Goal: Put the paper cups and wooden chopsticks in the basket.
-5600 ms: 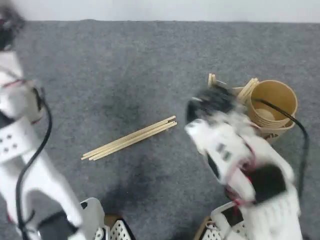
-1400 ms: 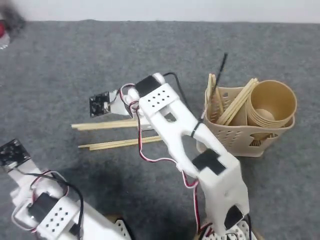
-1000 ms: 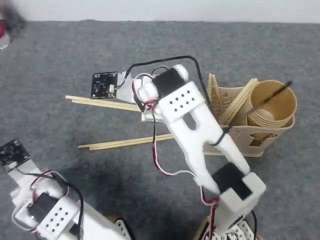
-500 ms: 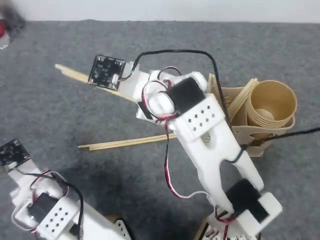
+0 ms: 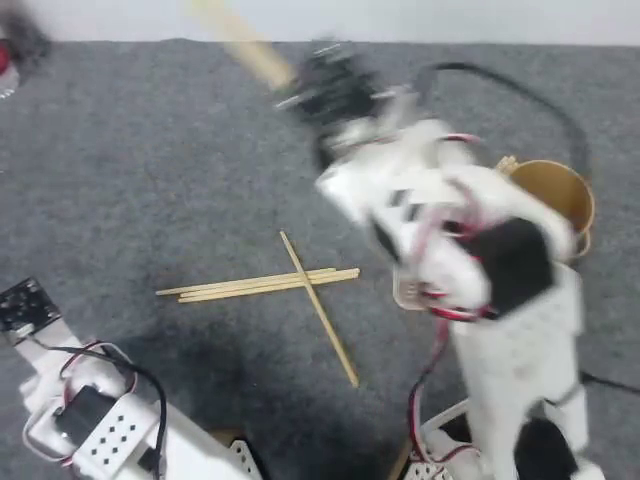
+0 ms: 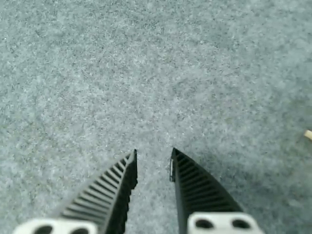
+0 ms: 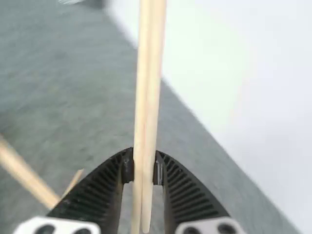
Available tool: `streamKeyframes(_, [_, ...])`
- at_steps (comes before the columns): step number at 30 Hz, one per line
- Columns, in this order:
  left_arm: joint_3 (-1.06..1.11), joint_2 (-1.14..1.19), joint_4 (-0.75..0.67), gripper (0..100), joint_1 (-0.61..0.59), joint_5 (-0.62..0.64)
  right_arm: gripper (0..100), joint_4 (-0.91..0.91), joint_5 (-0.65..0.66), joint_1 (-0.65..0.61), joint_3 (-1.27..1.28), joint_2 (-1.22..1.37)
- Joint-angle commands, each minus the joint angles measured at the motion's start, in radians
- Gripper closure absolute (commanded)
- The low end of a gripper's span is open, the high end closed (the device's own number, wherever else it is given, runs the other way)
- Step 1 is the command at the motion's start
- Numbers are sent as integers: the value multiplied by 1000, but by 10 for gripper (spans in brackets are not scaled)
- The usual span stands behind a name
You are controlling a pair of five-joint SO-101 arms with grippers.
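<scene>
My right gripper (image 5: pixel 305 85) is raised high above the grey carpet, shut on wooden chopsticks (image 5: pixel 240 45) that stick out toward the far edge. In the right wrist view the jaws (image 7: pixel 144 168) clamp the chopsticks (image 7: pixel 148 97) between them. Three chopsticks (image 5: pixel 260 284) lie on the carpet, and a single chopstick (image 5: pixel 320 310) lies diagonally across them. The right arm covers most of the beige basket (image 5: pixel 406 292); stacked paper cups (image 5: pixel 555 190) stand in it. My left gripper (image 6: pixel 152 158) is open low over bare carpet, holding nothing.
The left arm's base (image 5: pixel 90 420) fills the near left corner. The right arm's base (image 5: pixel 520 400) stands at the near right. A white wall (image 7: pixel 243 73) borders the carpet's far edge. A chopstick tip (image 6: pixel 308 134) shows at the edge of the left wrist view.
The right arm has swung up and toward the far edge with the chopsticks. One chopstick now lies on the carpet across the three others. The left arm has moved lower.
</scene>
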Motion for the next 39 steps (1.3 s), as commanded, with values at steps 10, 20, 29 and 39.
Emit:
streamKeyframes(10, [-2, -9, 5, 892, -2, -12, 991, -177, -279, 297, 466, -285])
streamKeyframes(20, [-1, -9, 6, 892, -2, -12, 991, -667, -315, 369, 1183, -730])
streamKeyframes(29, [4, -9, 6, 892, -2, -12, 836, -624, -307, 374, 1281, -742])
streamKeyframes(39, [2, -9, 6, 892, -6, -9, 759, -381, -163, 180, 1020, -728])
